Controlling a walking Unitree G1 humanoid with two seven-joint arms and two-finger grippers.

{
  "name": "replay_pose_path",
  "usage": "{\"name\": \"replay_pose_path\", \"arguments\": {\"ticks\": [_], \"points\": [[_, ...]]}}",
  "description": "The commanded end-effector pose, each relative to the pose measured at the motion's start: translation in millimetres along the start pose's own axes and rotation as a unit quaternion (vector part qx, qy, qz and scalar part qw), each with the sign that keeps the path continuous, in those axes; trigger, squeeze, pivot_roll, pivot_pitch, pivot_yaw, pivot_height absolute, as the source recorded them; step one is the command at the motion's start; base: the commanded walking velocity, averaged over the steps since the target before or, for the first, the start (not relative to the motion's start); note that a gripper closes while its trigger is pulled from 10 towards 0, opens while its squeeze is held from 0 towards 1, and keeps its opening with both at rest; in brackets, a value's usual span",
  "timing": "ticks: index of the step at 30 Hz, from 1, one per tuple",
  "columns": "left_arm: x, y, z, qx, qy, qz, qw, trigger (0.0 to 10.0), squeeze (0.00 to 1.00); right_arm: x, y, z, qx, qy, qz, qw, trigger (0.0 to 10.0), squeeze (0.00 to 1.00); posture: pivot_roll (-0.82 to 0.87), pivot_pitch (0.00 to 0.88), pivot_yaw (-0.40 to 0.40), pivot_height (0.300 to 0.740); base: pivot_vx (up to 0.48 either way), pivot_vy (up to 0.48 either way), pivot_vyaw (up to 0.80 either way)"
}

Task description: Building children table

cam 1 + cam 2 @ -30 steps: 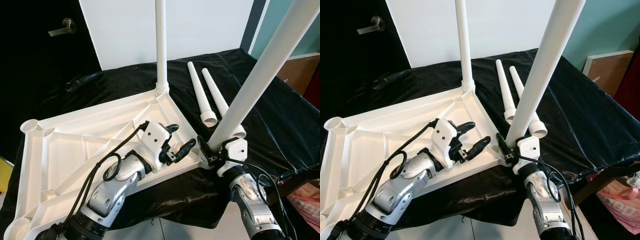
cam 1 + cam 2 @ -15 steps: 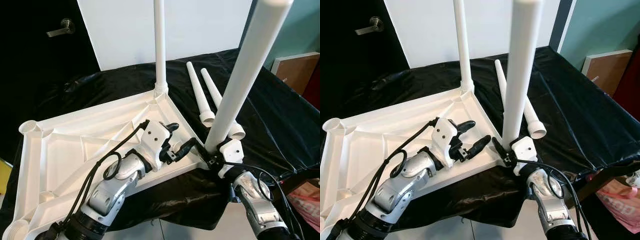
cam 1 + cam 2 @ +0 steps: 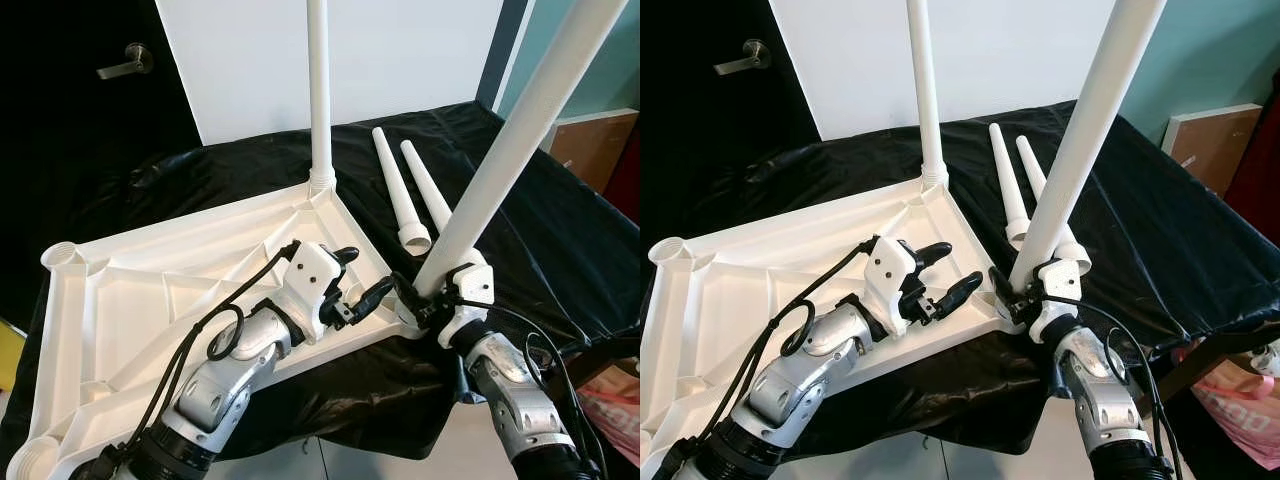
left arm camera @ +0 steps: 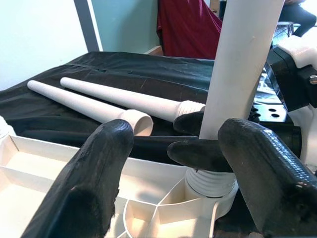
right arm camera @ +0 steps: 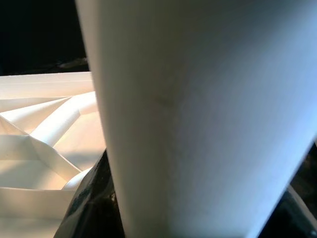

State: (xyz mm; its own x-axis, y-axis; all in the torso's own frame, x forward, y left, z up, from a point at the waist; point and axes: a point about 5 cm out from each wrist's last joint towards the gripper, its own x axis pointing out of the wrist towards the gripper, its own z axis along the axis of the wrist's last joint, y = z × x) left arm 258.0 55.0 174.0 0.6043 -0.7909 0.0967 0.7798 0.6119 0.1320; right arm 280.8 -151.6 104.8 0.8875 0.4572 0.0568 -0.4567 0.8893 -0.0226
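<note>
Black cloth [image 3: 560, 240] covers the bench under the upturned tabletop [image 3: 150, 300]; white wall behind. Right gripper [image 3: 1015, 297] clamps the leg [image 3: 1080, 130], tilted to the robot's right; left gripper [image 3: 352, 280] waits spread.

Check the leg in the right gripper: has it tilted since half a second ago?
Yes. The held leg leaned less to the right then; now its top leans away to the robot's right, its base at the tabletop corner socket.
</note>
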Motion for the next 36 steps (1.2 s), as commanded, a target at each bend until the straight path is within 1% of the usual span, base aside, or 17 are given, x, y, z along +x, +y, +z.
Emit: {"name": "replay_pose_path", "arguments": {"ticks": [1, 6, 7, 11, 12, 14, 16, 25, 26, 27, 28, 31, 32, 33, 34, 35, 36], "points": [[-0.4, -9.7, 3, 0.006, -0.002, -0.071, 0.997, 10.0, 0.0, -9.7, 5.3, -33, 0.021, 0.094, 0.002, 0.995, 10.0, 0.0, -0.16, 0.027, 0.05, 0.74, 0.0, 0.0, 0.0], [-0.5, -10.0, 3, 0.006, -0.001, -0.071, 0.997, 10.0, 0.0, -9.7, 4.4, -35, 0.005, 0.123, 0.011, 0.992, 10.0, 0.0, -0.17, 0.029, 0.049, 0.74, 0.0, 0.0, 0.0], [-0.5, -9.8, 3, 0.006, -0.001, -0.071, 0.997, 10.0, 0.0, -8.6, 6.1, -33, -0.019, 0.128, 0.027, 0.991, 10.0, 0.0, -0.17, 0.03, 0.05, 0.74, 0.0, 0.0, 0.0], [-0.5, -9.7, 3, 0.006, -0.002, -0.071, 0.997, 10.0, 0.0, -7.8, 7.3, -31, -0.035, 0.132, 0.038, 0.99, 10.0, 0.0, -0.17, 0.03, 0.05, 0.74, 0.0, 0.0, 0.0], [-0.3, -9.5, 4, 0.007, -0.003, -0.071, 0.997, 10.0, 0.0, -5.4, 9.1, -26, -0.066, 0.131, 0.057, 0.987, 10.0, 0.0, -0.17, 0.031, 0.049, 0.74, 0.0, 0.0, 0.0], [-0.3, -9.5, 4, 0.007, -0.003, -0.071, 0.997, 10.0, 0.0, -5.4, 9.1, -26, -0.066, 0.131, 0.057, 0.987, 10.0, 0.0, -0.17, 0.031, 0.049, 0.74, 0.0, 0.0, 0.0], [0.1, -9.2, 4, 0.007, -0.004, -0.07, 0.998, 10.0, 0.0, -3.2, 10.7, -21, -0.096, 0.127, 0.078, 0.984, 10.0, 0.0, -0.17, 0.032, 0.046, 0.74, 0.0, 0.0, 0.0], [-0.5, -7.8, 6, 0.011, -0.008, -0.063, 0.998, 10.0, 0.0, -8.1, 6.4, -24, -0.056, 0.121, 0.035, 0.99, 10.0, 0.0, -0.16, 0.038, 0.04, 0.74, 0.0, 0.0, 0.0], [0.6, -5.6, 8, 0.01, -0.013, -0.058, 0.998, 10.0, 0.0, -6.5, 6.4, -20, -0.042, 0.103, 0.007, 0.994, 10.0, 0.0, -0.17, 0.042, 0.039, 0.74, 0.0, 0.0, 0.0], [2.9, -2.1, 11, 0.0, -0.021, -0.048, 0.999, 10.0, 0.0, -3.9, 9.2, -9, -0.029, 0.054, -0.026, 0.998, 10.0, 0.0, -0.17, 0.042, 0.042, 0.74, 0.0, 0.0, 0.0], [3.6, -1.1, 12, -0.003, -0.023, -0.045, 0.999, 10.0, 0.0, -3.4, 9.9, -5, -0.028, 0.038, -0.034, 0.998, 10.0, 0.0, -0.17, 0.042, 0.042, 0.74, 0.0, 0.0, 0.0], [4.1, -0.5, 12, -0.004, -0.023, -0.044, 0.999, 10.0, 0.0, -3.1, 10.6, -3, -0.025, 0.027, -0.04, 0.999, 10.0, 0.0, -0.17, 0.041, 0.043, 0.74, 0.0, 0.0, 0.0], [5.6, 0.9, 12, -0.017, -0.023, -0.049, 0.998, 10.0, 0.0, -2.0, 11.2, 5, -0.012, 0.003, -0.037, 0.999, 10.0, 0.0, -0.17, 0.039, 0.043, 0.74, 0.0, 0.0, 0.0], [5.6, 0.9, 12, -0.017, -0.023, -0.049, 0.998, 10.0, 0.0, -2.0, 11.2, 5, -0.012, 0.003, -0.037, 0.999, 10.0, 0.0, -0.17, 0.039, 0.043, 0.74, 0.0, 0.0, 0.0], [6.8, 2.0, 13, -0.028, -0.025, -0.055, 0.998, 10.0, 0.02, -1.5, 11.8, 12, -0.002, -0.015, -0.029, 0.999, 10.0, 0.0, -0.17, 0.038, 0.042, 0.74, 0.0, 0.0, 0.0], [7.6, 2.6, 14, -0.036, -0.026, -0.059, 0.997, 10.0, 0.24, -1.3, 12.2, 16, 0.005, -0.026, -0.022, 0.999, 10.0, 0.0, -0.17, 0.038, 0.042, 0.74, 0.0, 0.0, 0.0], [7.6, 2.6, 14, -0.036, -0.026, -0.059, 0.997, 10.0, 0.24, -1.3, 12.2, 16, 0.005, -0.026, -0.022, 0.999, 10.0, 0.0, -0.17, 0.038, 0.042, 0.74, 0.0, 0.0, 0.0]]}}
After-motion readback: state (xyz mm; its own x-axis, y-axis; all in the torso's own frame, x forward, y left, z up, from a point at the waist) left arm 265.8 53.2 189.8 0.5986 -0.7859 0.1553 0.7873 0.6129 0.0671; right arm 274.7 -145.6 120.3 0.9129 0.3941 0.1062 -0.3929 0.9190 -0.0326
